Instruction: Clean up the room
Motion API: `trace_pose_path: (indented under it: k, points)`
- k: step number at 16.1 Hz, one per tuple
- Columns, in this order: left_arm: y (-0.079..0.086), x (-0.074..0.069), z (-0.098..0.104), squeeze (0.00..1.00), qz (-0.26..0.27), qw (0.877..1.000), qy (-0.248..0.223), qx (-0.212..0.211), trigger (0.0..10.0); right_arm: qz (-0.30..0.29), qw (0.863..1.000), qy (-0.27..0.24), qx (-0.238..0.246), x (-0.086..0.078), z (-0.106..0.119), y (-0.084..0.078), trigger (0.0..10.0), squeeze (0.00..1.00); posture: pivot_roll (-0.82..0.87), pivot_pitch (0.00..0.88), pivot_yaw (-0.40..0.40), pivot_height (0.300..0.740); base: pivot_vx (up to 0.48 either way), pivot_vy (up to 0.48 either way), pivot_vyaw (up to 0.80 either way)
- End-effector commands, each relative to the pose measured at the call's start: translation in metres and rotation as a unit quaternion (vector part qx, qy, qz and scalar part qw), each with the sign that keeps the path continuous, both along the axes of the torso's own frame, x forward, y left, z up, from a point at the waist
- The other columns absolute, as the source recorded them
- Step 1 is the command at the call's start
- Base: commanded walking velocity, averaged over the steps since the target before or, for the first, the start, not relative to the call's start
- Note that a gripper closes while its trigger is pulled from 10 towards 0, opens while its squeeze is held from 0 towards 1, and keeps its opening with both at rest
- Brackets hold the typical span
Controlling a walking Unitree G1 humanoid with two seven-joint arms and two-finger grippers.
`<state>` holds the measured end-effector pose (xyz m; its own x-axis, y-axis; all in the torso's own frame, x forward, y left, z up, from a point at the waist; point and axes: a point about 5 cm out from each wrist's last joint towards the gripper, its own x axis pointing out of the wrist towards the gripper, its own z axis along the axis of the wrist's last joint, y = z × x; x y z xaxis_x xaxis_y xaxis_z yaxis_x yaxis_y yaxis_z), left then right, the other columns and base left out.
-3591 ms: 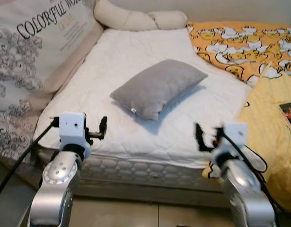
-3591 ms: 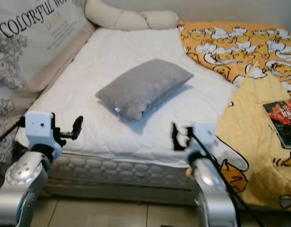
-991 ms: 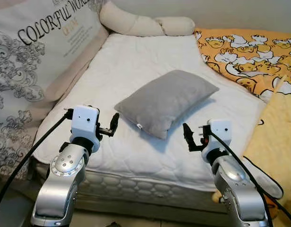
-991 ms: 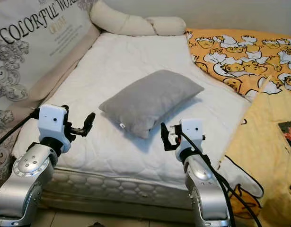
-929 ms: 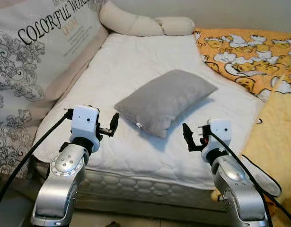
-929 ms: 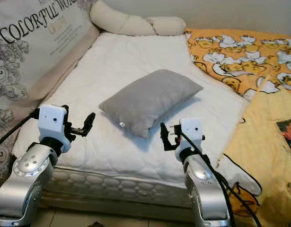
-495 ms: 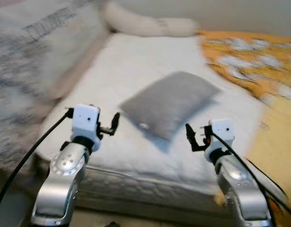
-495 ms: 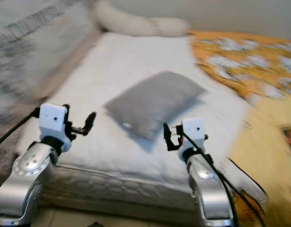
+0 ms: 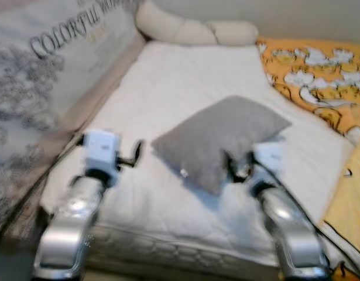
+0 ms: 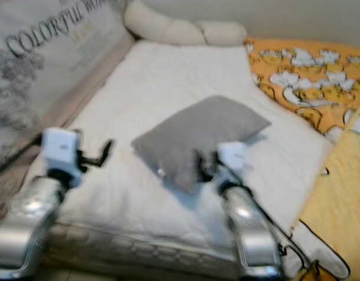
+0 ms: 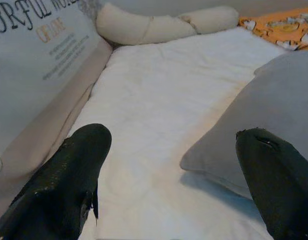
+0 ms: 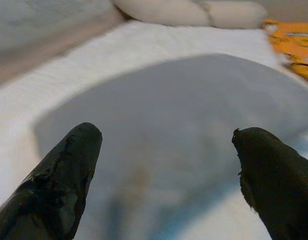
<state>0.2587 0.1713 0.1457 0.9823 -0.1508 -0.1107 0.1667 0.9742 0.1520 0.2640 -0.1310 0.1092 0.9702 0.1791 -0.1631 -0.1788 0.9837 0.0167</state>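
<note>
A grey pillow (image 9: 223,140) lies aslant in the middle of the white mattress (image 9: 185,76). My right gripper (image 9: 233,167) hovers at the pillow's near edge, open, and the pillow (image 12: 184,105) spreads between and beyond its fingers (image 12: 68,170). My left gripper (image 9: 133,158) is open over the mattress, left of the pillow and apart from it. In the left wrist view the pillow's corner (image 11: 254,125) sits by one finger (image 11: 274,175), and bare sheet (image 11: 159,90) lies ahead. Both eye views are blurred.
A large printed cushion (image 9: 45,70) leans along the bed's left side. A cream bolster (image 9: 191,29) lies at the head. An orange duck-print blanket (image 9: 314,70) covers the right side, and a yellow cover (image 10: 338,193) hangs at the near right.
The whole view has shifted and the bed looks nearer, so the camera moved. My right gripper now reaches the pillow's near edge; before it stood short of it.
</note>
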Motion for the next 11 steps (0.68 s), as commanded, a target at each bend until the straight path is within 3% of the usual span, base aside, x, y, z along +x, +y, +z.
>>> trace_pose_path:
  k: [1, 4, 11]
  points:
    - [-0.0076, 0.0005, 0.0022, 0.0, -0.013, 1.0, -0.006, -0.003, 10.0, -0.019, 1.0, 0.002, -0.006, -0.0008, -0.0012, -0.0126, 10.0, 0.0, 0.02, 0.0, 0.011, 0.74, 0.289, 0.0, -0.78]
    - [-0.0091, 0.0005, 0.0018, 0.0, -0.018, 1.0, -0.007, 0.002, 10.0, -0.021, 1.0, -0.002, -0.01, 0.0004, -0.0002, -0.0138, 10.0, 0.0, 0.01, 0.0, 0.01, 0.74, 0.275, 0.0, -0.26]
    - [-0.0133, 0.0004, -0.001, 0.0, -0.034, 0.999, 0.001, -0.007, 10.0, -0.025, 1.0, -0.003, -0.01, 0.0027, -0.0001, -0.0147, 10.0, 0.0, 0.01, 0.0, 0.009, 0.74, 0.0, 0.0, 0.0]
